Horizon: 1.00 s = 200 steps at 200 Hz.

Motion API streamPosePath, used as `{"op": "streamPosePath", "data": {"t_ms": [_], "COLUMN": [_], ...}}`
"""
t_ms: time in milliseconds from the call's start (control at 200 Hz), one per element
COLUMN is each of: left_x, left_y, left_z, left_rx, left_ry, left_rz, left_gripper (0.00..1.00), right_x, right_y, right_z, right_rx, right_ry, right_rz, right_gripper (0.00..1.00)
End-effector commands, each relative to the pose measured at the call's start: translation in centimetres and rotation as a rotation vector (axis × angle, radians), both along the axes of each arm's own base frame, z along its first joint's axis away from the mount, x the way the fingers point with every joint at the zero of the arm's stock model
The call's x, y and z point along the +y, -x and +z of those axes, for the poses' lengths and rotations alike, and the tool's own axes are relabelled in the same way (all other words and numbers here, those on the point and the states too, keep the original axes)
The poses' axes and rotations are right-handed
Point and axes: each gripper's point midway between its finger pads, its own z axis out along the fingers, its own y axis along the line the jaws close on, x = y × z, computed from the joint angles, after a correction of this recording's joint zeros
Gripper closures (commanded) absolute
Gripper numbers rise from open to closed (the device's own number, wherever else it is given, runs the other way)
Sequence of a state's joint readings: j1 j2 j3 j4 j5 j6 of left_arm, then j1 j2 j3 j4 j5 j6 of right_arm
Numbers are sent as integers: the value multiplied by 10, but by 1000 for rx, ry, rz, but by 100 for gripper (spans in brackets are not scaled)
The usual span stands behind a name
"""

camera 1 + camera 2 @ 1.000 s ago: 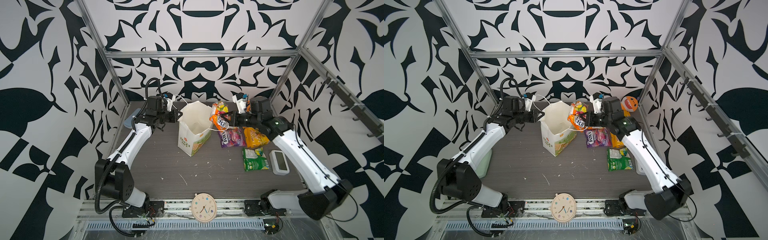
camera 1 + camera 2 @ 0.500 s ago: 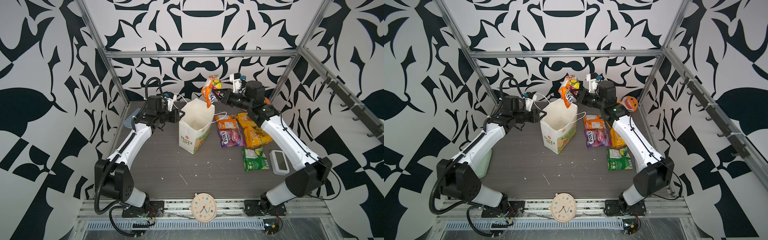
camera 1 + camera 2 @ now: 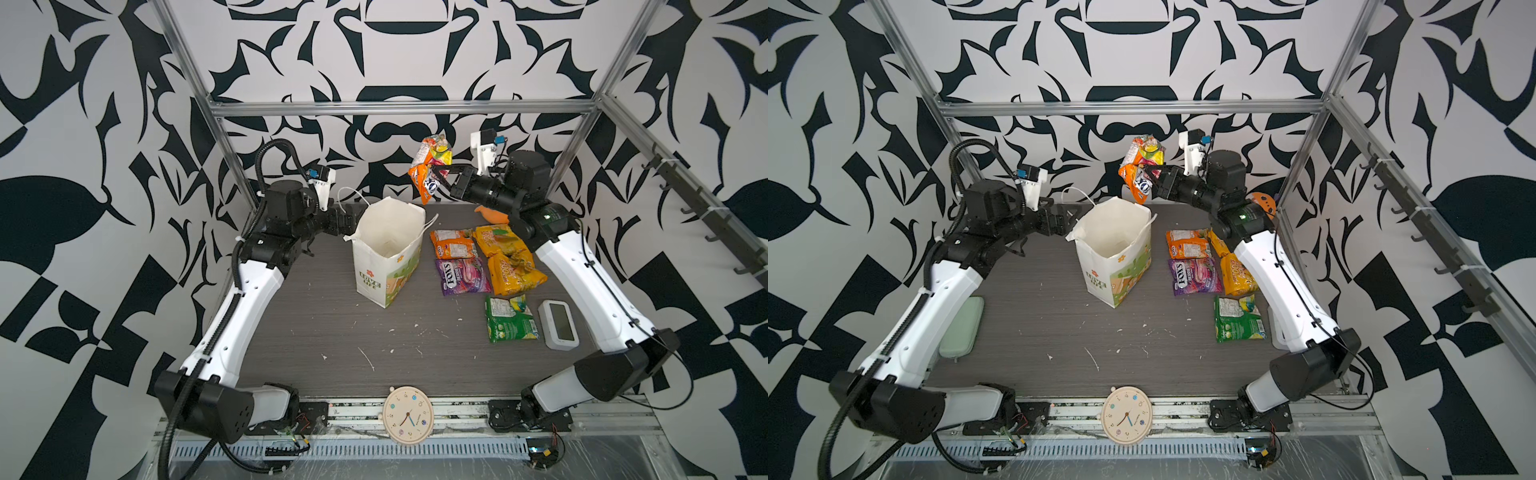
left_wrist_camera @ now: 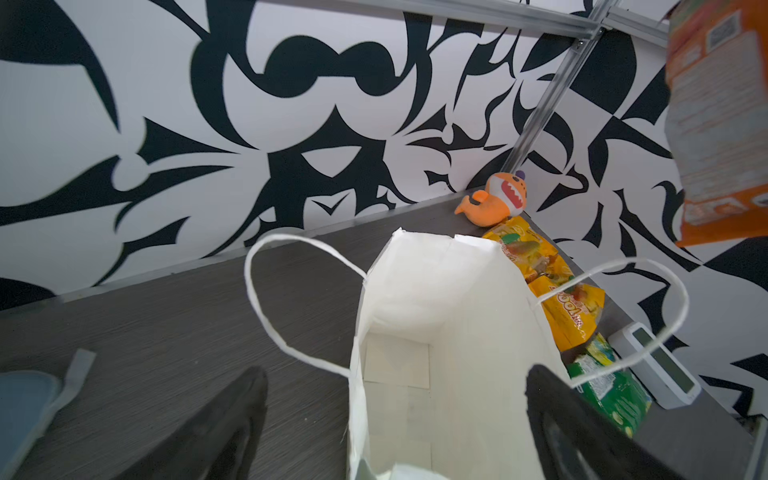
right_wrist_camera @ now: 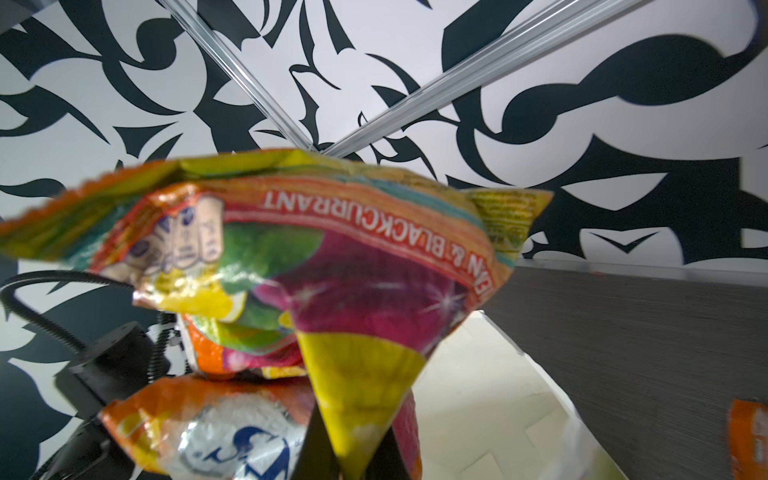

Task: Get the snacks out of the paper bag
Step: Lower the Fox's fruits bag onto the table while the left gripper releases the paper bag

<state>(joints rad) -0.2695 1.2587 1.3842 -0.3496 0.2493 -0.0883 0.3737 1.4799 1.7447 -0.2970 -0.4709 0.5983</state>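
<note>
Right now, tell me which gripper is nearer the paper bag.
Left. The left gripper sits open at the paper bag's rim; the right gripper hangs above its far side, holding snacks.

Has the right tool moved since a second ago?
Yes. The right tool, shut on the orange-red FOX'S packet, has risen from beside the rim of the paper bag toward the back frame rail.

Matt white paper on the bag [image 3: 388, 249], creased and dull. The raised packet [image 5: 332, 257] is shiny, crinkled plastic, light glinting off it, and the purple packet [image 3: 462, 275] gleams likewise. Table [image 3: 332, 332]: dark wood-grain, matt. The shark toy [image 4: 494, 199] is soft, fuzzy cloth. Frame bar [image 3: 395, 107]: brushed metal.
</note>
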Motion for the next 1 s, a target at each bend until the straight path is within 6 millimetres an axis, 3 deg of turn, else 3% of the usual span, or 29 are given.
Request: {"op": "streamPosePath", "data": {"t_ms": [0, 100, 155, 265, 360, 475, 590, 665, 840, 995], "left_x": [31, 57, 59, 41, 21, -7, -34, -48, -75, -91], "left_y": [19, 30, 41, 72, 101, 131, 152, 161, 163, 160], "left_z": [4, -7, -18, -44, -67, -90, -112, -120, -136, -150], "left_rx": [-71, -86, -88, -115, -107, -71, -44, -41, 6, 42], "left_ry": [-38, -57, -65, -66, -43, 4, -19, -67, -99, -129], "left_rz": [144, 266, 259, 103, -64, -262, -389, -436, -517, -556], "left_gripper": [1, 3, 6, 9, 6, 5, 4, 3, 3, 4], "right_x": [-38, -58, -67, -87, -93, -104, -119, -117, -97, -98], "right_y": [30, 35, 46, 76, 104, 126, 137, 146, 154, 150], "right_z": [40, -12, -46, -113, -166, -223, -264, -284, -316, -354], "right_rx": [-152, -38, 34, 195, 329, 498, 594, 626, 669, 748], "right_ry": [116, 303, 380, 506, 577, 621, 705, 746, 832, 964], "right_rz": [-111, -171, -171, -173, -113, -114, -141, -84, 17, 23], "right_gripper": [100, 100, 100, 100, 100, 100, 100, 100, 100, 100]}}
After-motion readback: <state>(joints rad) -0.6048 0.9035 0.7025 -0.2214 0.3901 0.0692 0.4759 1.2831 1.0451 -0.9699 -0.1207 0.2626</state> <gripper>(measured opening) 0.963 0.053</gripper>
